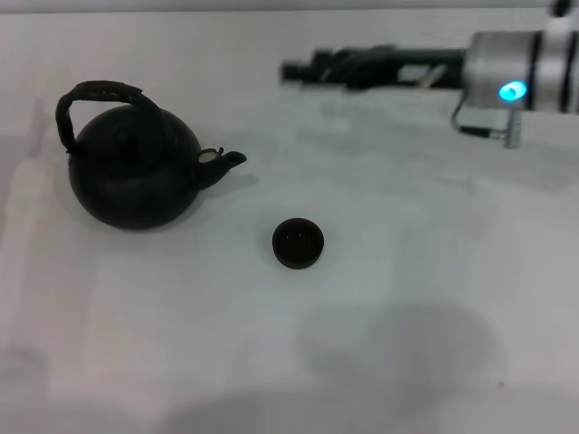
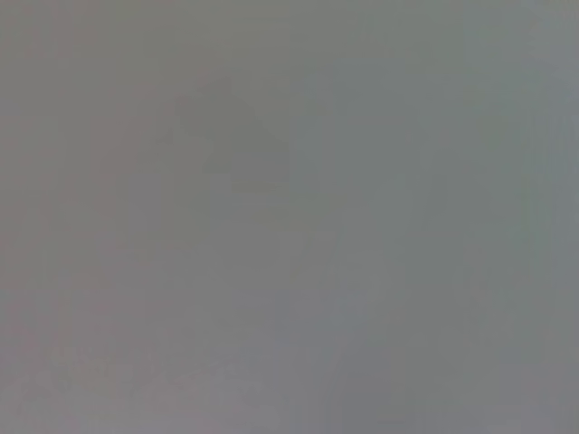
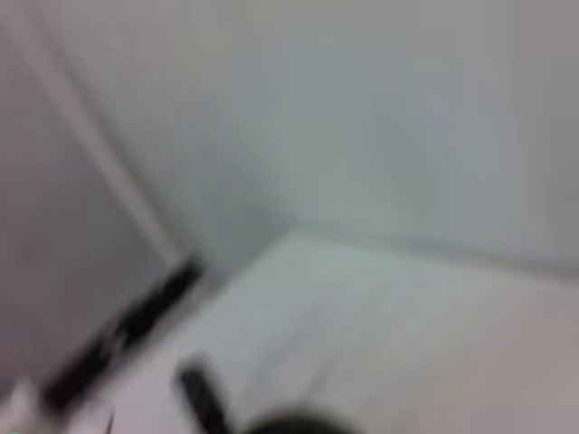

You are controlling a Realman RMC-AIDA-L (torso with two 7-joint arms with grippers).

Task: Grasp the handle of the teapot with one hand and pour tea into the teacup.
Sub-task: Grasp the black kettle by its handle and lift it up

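The black teapot (image 1: 136, 172) stands upright at the left of the white table, its short spout (image 1: 226, 161) pointing right. Its dark rough handle (image 1: 95, 95) arches over the lid. The small dark teacup (image 1: 298, 243) stands upright to the right of the pot and nearer to me, below the spout's tip and apart from it. My right gripper (image 1: 294, 70) reaches in from the upper right, held above the table's far side, well clear of the pot and the cup. The left gripper is out of view.
The white table (image 1: 434, 271) spreads around both objects. The right arm's silver wrist with a blue light (image 1: 513, 90) hangs over the far right. The left wrist view shows only flat grey. The right wrist view shows pale surfaces and blurred dark shapes.
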